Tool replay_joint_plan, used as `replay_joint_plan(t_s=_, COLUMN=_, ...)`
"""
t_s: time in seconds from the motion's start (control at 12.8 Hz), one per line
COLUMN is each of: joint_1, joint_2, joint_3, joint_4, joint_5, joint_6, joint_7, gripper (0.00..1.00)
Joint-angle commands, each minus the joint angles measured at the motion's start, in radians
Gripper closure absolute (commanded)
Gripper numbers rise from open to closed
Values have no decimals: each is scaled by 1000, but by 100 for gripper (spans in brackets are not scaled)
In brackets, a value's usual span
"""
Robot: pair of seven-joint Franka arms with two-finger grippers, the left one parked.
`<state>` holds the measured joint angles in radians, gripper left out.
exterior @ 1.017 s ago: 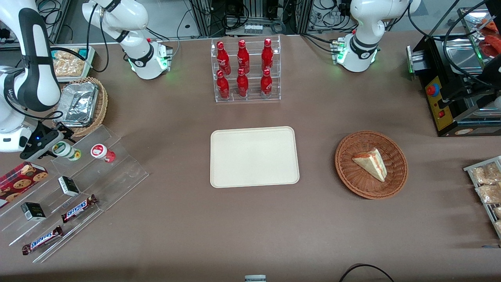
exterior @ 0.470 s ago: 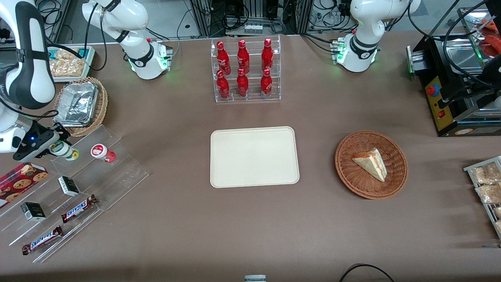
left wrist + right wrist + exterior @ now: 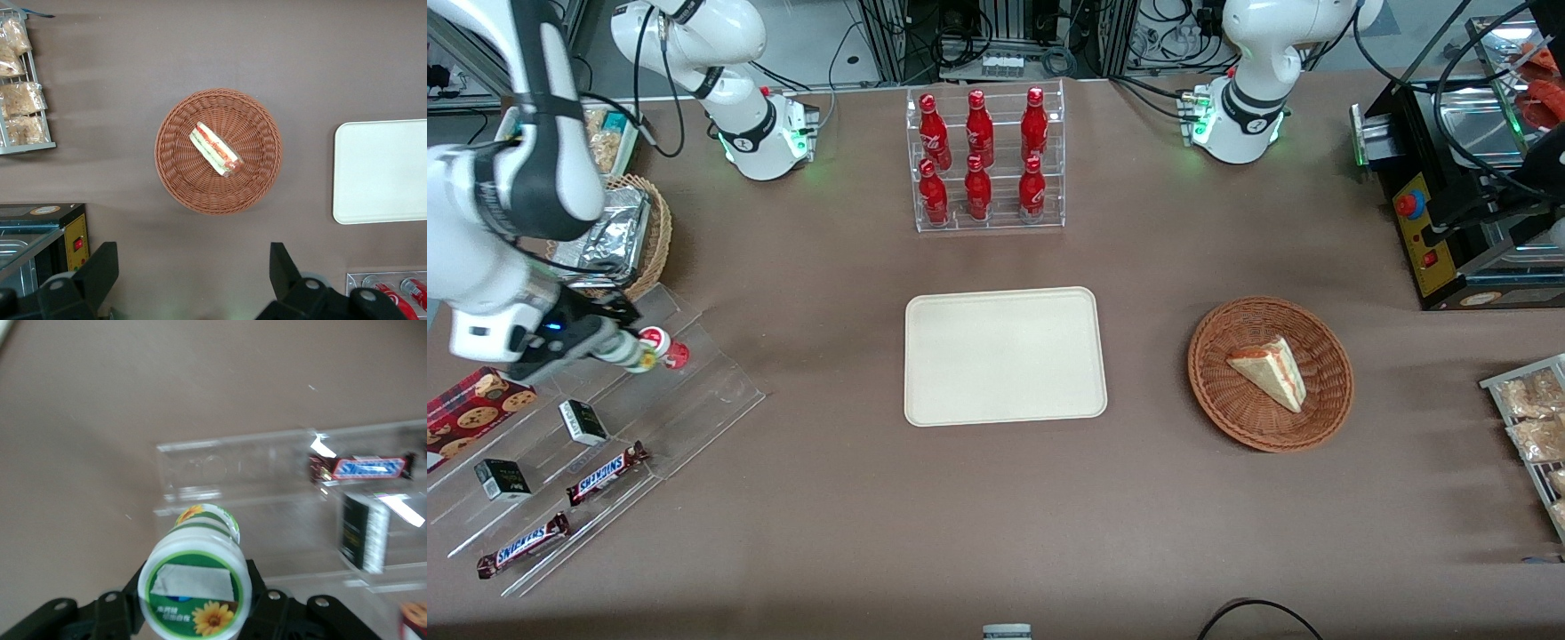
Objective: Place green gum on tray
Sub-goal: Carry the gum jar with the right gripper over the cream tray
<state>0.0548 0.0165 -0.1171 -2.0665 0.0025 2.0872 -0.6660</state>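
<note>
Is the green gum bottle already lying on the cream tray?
No, the tray holds nothing; the gripper holds the green gum bottle above the clear stepped stand.

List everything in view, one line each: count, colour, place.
green gum: 1, green-yellow, white lid, held in tool above clear stand
red gum: 1, on clear stand
tray: 1, cream, table centre
cola bottles: 6, red, in clear rack
sandwich: 1, in brown basket
Snickers bars: 2, on stand
dark small boxes: 2, on stand
cookie box: 1, red, beside stand
foil container: 1, silver, in wicker basket
tool: 1, black, shut on green gum
</note>
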Motion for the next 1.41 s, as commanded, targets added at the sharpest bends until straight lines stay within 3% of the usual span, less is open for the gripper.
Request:
replay_joint_plan(t_s=0.0, joint_1=132, joint_2=68, joint_3=-9, joint_4=75, joint_5=16, joint_6=-24, joint_7=200, gripper=100)
replay_joint_plan(t_s=0.23, joint_1=301, joint_2=153, joint_3=-9, joint_4=123, joint_5=22, joint_6=-12, joint_7=469, gripper=100)
replay_joint_plan(t_s=0.47, joint_1=446, joint_2=259, joint_3=-9, joint_4=215, joint_5=92, joint_6=-10, joint_7=708, gripper=100)
replay_joint_plan(t_s=0.63, joint_1=535, joint_2=344, joint_3=-9, joint_4=294, joint_5=94, joint_6=10, joint_7=875, gripper=100)
replay_joint_plan(t_s=1.1, joint_1=723, joint_2=559, joint_3=-7, joint_4=505, joint_5=105, joint_6=57, joint_7=1267, gripper=100)
replay_joint_plan(t_s=1.33, joint_1=776, joint_2=606, joint_3=-7, joint_4=528, joint_5=135, joint_6=108, joint_7=1362, gripper=100)
